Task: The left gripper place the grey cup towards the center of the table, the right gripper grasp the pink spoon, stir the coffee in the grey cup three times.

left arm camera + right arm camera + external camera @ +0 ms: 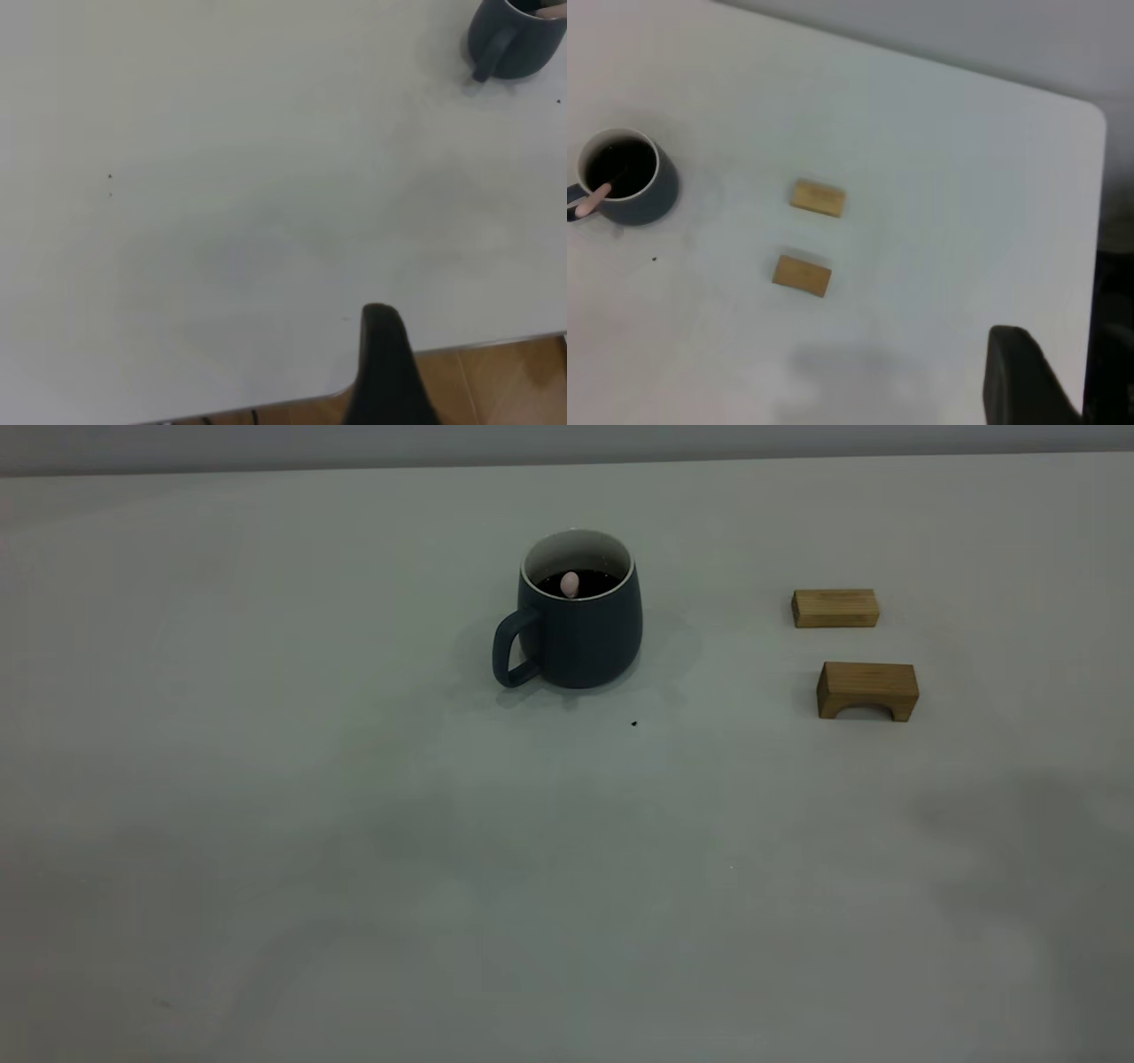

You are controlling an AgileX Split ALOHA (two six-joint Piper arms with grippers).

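The grey cup [580, 633] stands upright near the middle of the table [354, 824], its handle turned toward the left front. Dark coffee [595, 585] fills it. The pink spoon [570, 584] stands in the coffee, only its pale pink handle end showing above the liquid. No gripper touches cup or spoon. Neither arm appears in the exterior view. The left gripper [383, 354] hangs high over the table's edge, far from the cup [518, 40]. The right gripper [1019, 376] hovers high near the table's right side, well away from the cup [642, 199] and spoon [596, 198].
Two wooden blocks lie to the right of the cup: a flat one [835, 608] and an arched one [867, 690]. A tiny dark speck [634, 724] sits in front of the cup. Wooden floor [496, 381] shows past the table edge.
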